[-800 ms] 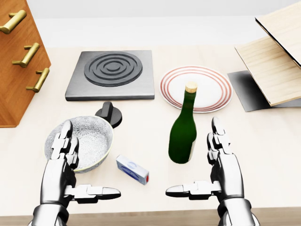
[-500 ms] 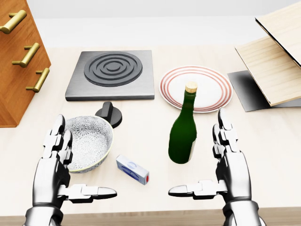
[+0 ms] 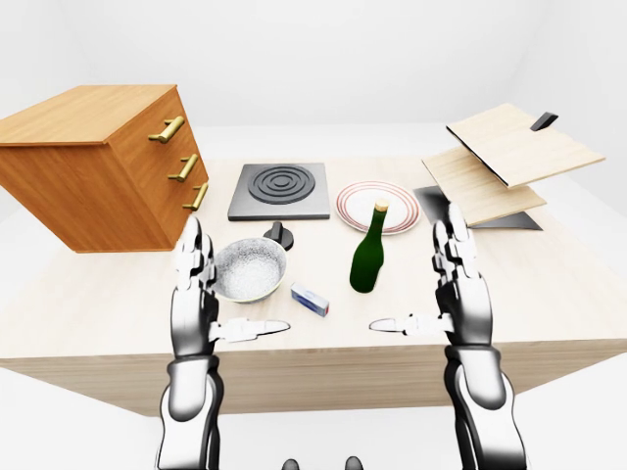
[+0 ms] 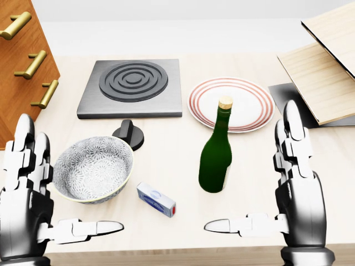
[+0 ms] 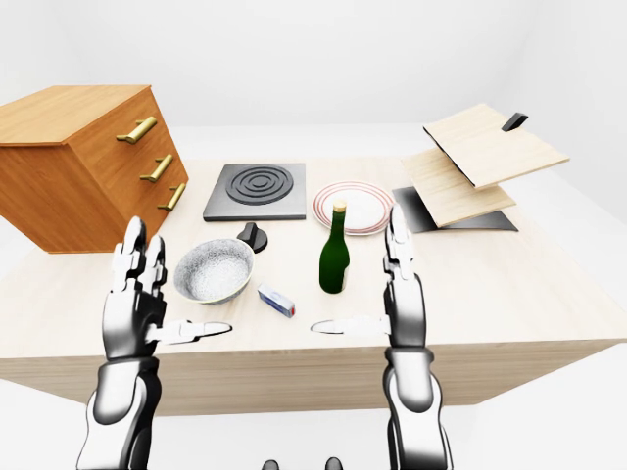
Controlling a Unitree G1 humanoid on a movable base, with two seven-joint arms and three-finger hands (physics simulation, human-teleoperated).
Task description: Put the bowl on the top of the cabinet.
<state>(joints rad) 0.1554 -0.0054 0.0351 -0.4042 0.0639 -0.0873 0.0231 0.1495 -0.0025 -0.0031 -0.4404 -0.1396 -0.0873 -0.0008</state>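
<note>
Ceramic bowl point(image 4: 94, 168) — grey-white patterned inside, pale rim, upright and empty, standing on the pale wood surface point(image 4: 166, 166) toward its near-left part, not held by anything.

Left robot hand point(image 4: 28, 194) — released, fingers straight up, thumb stretched sideways along the near edge of the surface. It stands just to the left of the bowl, palm turned toward it, with a small gap; no finger touches the rim.

Right robot hand point(image 4: 297, 191) — likewise spread and empty, well apart from the bowl, with the green bottle point(image 4: 216, 152) and a small blue-and-white box point(image 4: 156, 199) between them.

Cabinet point(image 3: 98, 162) — brown wood with three brass handles, at the far-left corner of the surface. Its flat top stands higher than the bowl and lies beyond and left of it in the left-eye view.

Other items — black burner plate point(image 4: 132, 87) near the far edge, a black knob point(image 4: 128, 133) just beyond the bowl, a red-ringed plate point(image 4: 232, 103) behind the bottle, and tilted wood boards point(image 3: 500, 157) at the far-right corner.

Judgement: the left robot hand is much the nearer and on the cabinet's side, so the grasp most likely falls to it, closing rightward on the bowl's left rim. Being round, the bowl has no long axis to line up with.
</note>
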